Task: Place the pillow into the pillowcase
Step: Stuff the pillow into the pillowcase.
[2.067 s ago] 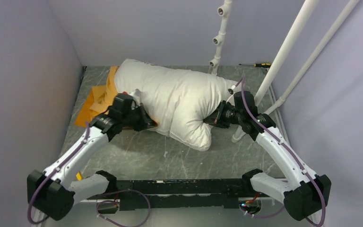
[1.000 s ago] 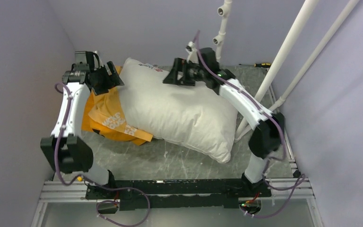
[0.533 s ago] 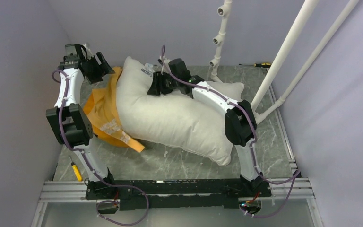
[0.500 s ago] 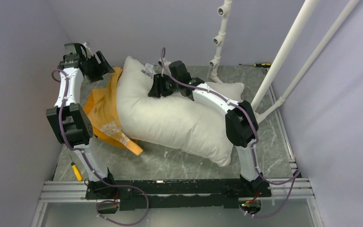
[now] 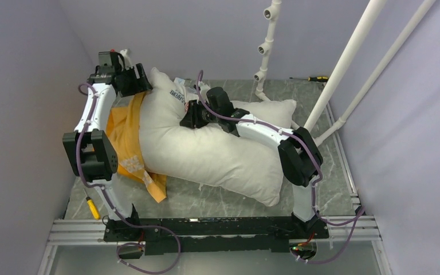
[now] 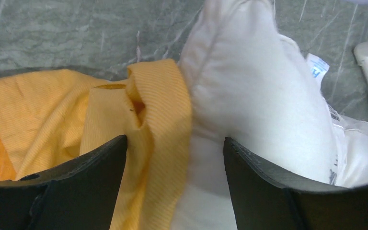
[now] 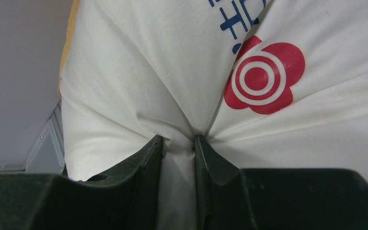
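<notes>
Slippage worries me: right claw (image 7: 178, 140) clamps a thin pillow (image 7: 139, 72) fold, while left claw (image 6: 175, 141), jaws apart at ten o'clock, could miss the pillowcase (image 6: 38, 110) hem.

Nothing reads in full. The pillow (image 7: 139, 62) bears a red flower logo (image 7: 263, 76) with white rings, beside cut-off blue characters (image 7: 237, 19). Its tag (image 6: 317, 69) and the pillowcase (image 5: 123, 129) lettering (image 5: 130, 165) are illegible.

Lab test cell: plain walls (image 5: 23, 86), aluminium frame (image 5: 80, 228), PVC pipes (image 5: 266, 43).
</notes>
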Tool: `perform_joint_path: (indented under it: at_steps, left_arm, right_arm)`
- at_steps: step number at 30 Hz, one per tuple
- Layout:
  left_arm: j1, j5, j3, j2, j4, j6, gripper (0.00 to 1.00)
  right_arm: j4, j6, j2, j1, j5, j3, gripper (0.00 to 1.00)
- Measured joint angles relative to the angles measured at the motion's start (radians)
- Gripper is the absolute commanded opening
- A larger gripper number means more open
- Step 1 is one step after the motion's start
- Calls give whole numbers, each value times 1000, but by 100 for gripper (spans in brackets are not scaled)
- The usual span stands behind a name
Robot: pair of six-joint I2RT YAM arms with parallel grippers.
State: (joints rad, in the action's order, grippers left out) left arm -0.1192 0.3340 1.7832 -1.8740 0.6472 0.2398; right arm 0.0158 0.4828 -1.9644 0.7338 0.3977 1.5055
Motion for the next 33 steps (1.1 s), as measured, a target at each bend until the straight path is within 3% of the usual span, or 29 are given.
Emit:
perform_joint_path:
  at_steps: [10,21,23,27,33]
  left_arm:
    - [64,-278,48,32,-18,-91,76]
    - [229,-533,177,-98,1,-248,68]
    - [234,-568,179,-120,8,-261,68]
    - [227,-610,179,-142,12,-275,78]
    - [207,-612,126,-107,-12,-264,75]
  right_arm:
    - [40,16,0,1,1,-23,31]
    - [48,23,0,1,1,-26,31]
    - [50,23,0,1,0,-26,31]
    - [52,25,0,1,1,-26,32]
    - [52,26,0,1,2,-26,32]
